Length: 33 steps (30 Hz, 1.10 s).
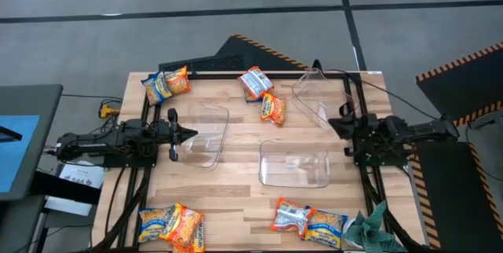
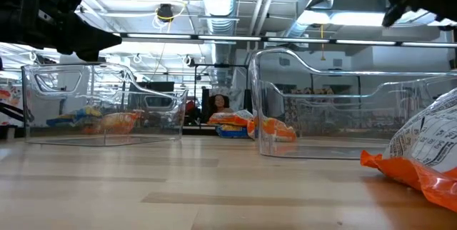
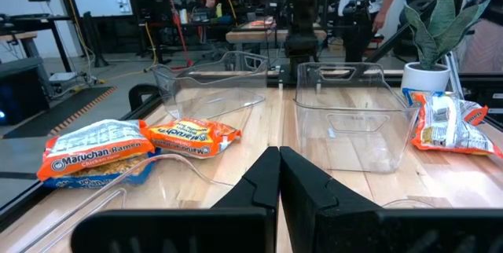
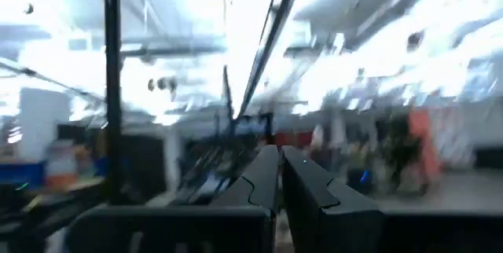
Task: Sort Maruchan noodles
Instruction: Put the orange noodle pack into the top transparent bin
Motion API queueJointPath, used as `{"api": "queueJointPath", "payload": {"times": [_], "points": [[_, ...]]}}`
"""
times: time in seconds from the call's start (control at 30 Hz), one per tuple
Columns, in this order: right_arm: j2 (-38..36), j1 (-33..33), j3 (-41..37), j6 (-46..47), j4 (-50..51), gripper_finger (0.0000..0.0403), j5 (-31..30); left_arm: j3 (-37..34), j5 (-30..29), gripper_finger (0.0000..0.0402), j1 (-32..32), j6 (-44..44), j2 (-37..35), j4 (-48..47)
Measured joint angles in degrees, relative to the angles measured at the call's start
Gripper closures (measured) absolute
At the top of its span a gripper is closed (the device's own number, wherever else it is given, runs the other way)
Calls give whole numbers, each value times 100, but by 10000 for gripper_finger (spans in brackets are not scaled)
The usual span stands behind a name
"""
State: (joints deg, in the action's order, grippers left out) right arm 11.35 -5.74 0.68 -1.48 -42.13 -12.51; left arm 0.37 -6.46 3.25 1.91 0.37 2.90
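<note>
Left gripper (image 1: pixel 189 134): at the table's left edge, tip just over the rim of the left clear bin (image 1: pixel 206 137); fingers pressed together, nothing between them; looks parked, not reaching
Far-left packets (image 1: pixel 166 85): two Maruchan noodle packets, yellow-blue and orange, overlapping at the far left corner; outside any bin
Near-left packets (image 1: pixel 172 225): a small heap at the near left corner; also unsorted
Left clear bin: tilted on the wood, apparently empty; likely one sorting target
Centre packets (image 1: pixel 265 96): one silver-white and orange-red, one orange just beside it, lying between the left bin and the far-right bin (image 1: pixel 322 94)
Middle bin (image 1: pixel 294 164): near centre, apparently empty
Near-right packets (image 1: pixel 310 219): two side by side, near the green potted plant
Right gripper (image 1: pixel 335 122): at the table's right edge beside the far-right bin; fingers closed together, empty
Progress: judged barely begun; no packet seen inside a bin; packets scattered at the corners, probably for sorting by colour
</note>
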Motion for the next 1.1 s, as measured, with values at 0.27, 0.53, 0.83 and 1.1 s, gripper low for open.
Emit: {"api": "queueJointPath", "payload": {"times": [0.27, 0.53, 0.83, 1.1], "points": [[2744, 1274, 1449, 610, 525, 321, -238, 0, 2, 401, -1, 0, 1, -2], [5480, 2355, 3574, 913, 3035, 209, 324, -1, 1, 401, 0, 0, 1, -1], [7863, 2670, 5378, 1361, 5051, 169, 516, 0, -8, 401, 0, 0, 0, 0], [9068, 2526, 6556, 1365, 6084, 181, -38, -1, -22, 401, 0, 0, 1, 0]]}}
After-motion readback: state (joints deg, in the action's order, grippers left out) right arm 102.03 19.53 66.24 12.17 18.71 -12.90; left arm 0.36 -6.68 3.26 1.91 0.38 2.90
